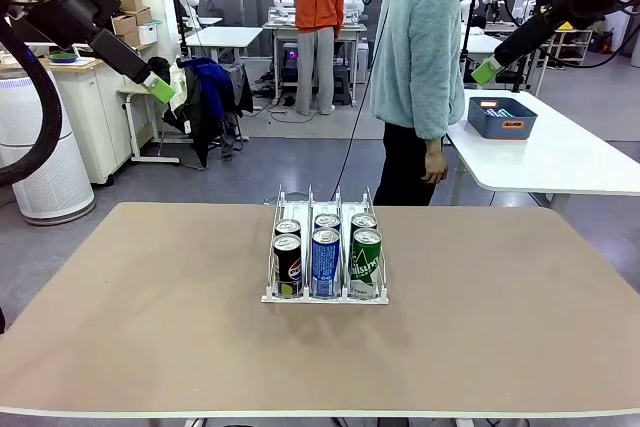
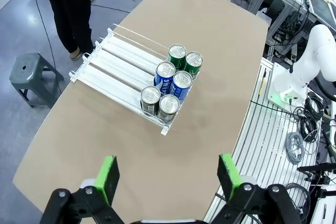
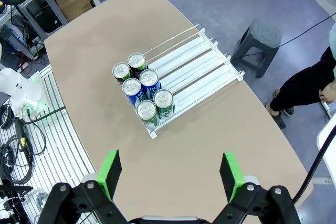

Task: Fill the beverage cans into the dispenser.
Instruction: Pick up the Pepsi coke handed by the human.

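Observation:
The dispenser (image 1: pixel 310 199) sits at the middle of the tan table, and several beverage cans stand at its near end, two per lane. Black Pepsi cans (image 1: pixel 288 259) fill the left lane, blue-and-white ones (image 1: pixel 326 261) the middle, green ones (image 1: pixel 365 260) the right. The left wrist view looks down on the dispenser (image 2: pixel 115 56) and the cans (image 2: pixel 173 80), as does the right wrist view on the rack (image 3: pixel 199 61) and cans (image 3: pixel 142 87). My left gripper (image 1: pixel 160 87) (image 2: pixel 168 169) hangs open high at the upper left. My right gripper (image 1: pixel 487 70) (image 3: pixel 170 169) is open high at the upper right. Neither holds anything.
A person in a pale teal fleece (image 1: pixel 420 47) stands just past the table's far edge, hands down. A grey stool (image 2: pixel 29 74) (image 3: pixel 262 38) stands on the floor near that person. A white table carrying a blue bin (image 1: pixel 502 117) is at the back right.

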Controlling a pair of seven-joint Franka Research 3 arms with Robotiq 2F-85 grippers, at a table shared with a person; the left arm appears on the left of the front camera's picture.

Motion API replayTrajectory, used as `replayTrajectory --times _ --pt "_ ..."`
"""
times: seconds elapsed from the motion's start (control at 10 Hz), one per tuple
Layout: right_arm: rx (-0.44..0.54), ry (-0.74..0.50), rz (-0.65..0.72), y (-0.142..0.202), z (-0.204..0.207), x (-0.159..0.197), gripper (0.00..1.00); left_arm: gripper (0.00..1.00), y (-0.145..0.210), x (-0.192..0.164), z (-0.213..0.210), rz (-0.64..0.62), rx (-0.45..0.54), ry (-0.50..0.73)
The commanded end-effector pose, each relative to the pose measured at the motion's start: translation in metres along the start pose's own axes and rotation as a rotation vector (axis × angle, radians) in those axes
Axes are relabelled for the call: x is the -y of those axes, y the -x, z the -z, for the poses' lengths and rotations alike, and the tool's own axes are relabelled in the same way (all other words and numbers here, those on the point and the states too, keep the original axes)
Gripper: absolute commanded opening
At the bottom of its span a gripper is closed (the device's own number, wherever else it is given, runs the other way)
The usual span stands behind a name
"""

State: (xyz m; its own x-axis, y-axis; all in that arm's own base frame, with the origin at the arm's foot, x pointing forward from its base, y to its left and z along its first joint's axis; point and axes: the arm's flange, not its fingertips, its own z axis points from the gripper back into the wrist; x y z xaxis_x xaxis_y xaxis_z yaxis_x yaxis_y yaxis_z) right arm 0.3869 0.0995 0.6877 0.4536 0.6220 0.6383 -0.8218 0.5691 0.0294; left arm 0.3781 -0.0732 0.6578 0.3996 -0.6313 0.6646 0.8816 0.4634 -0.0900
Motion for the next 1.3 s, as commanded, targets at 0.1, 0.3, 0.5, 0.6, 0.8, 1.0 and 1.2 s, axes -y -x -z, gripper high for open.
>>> replayTrajectory --times 0.1,0.3,0.5,0.6,0.8,1.0,1.2 --pt "0.015 0.027 -0.003 -0.004 -0.007 0.000 1.00 1.00 -0.008 0.004 -0.006 -0.006 0.021 0.007" --pt "0.046 0.058 -0.012 -0.008 -0.017 0.002 1.00 1.00 -0.023 0.011 -0.011 -0.021 0.047 0.015" --pt "0.079 0.078 -0.016 -0.009 -0.026 0.003 1.00 1.00 -0.028 0.016 -0.013 -0.038 0.073 -0.017" --pt "0.093 0.081 -0.017 -0.009 -0.028 0.004 1.00 1.00 -0.029 0.020 -0.013 -0.034 0.083 -0.026" --pt "0.107 0.085 -0.016 -0.009 -0.029 0.005 1.00 1.00 -0.030 0.022 -0.012 -0.037 0.077 -0.045" --pt "0.107 0.078 -0.007 -0.006 -0.029 0.005 1.00 1.00 -0.030 0.025 -0.015 -0.010 0.086 -0.055" --pt "0.088 0.087 -0.010 -0.013 -0.032 0.005 1.00 1.00 -0.035 0.021 -0.017 -0.027 0.068 -0.035"
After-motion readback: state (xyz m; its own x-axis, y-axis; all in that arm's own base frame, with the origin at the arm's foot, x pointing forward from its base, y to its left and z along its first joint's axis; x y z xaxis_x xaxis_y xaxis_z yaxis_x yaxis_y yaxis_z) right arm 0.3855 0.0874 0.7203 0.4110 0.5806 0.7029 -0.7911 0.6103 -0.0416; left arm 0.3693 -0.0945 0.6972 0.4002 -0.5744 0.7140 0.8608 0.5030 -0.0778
